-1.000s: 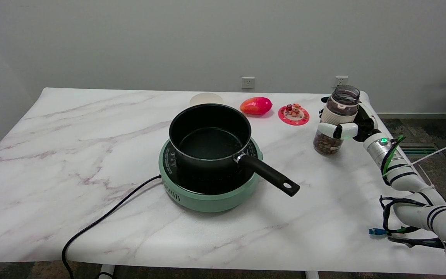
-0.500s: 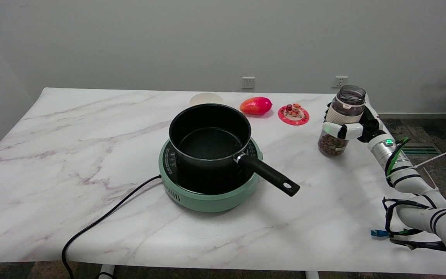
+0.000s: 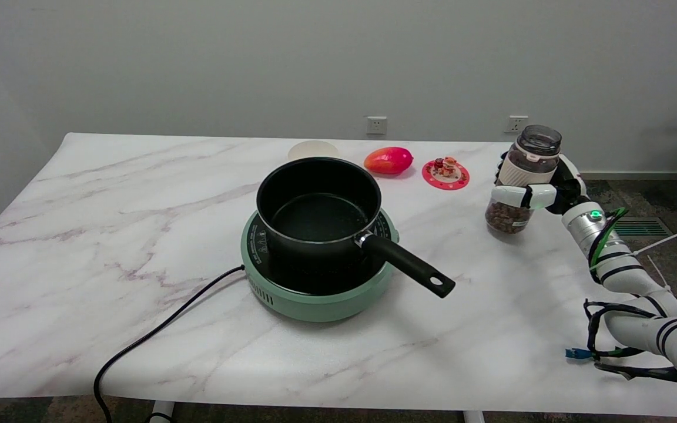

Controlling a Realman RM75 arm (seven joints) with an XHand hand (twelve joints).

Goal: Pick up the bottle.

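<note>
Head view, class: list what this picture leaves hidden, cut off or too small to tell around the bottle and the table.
- Bottle: the right hand wraps its middle, hiding that band; whether its base clears the table is unclear.
- Bottle's brown contents: too small to identify.
- Pale round thing: mostly hidden behind the pot.
- Figures on the red coaster: too small.
- Cord: cut off by the bottom edge.

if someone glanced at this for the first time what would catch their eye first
Probably the black saucepan on the mint-green hotplate at the table's centre, its handle pointing to the near right. Next, at the right edge, the robot's right hand grips a clear bottle with brown contents, fingers wrapped around its middle. At the far side lie a bright red-orange fruit and a small red coaster.
</note>
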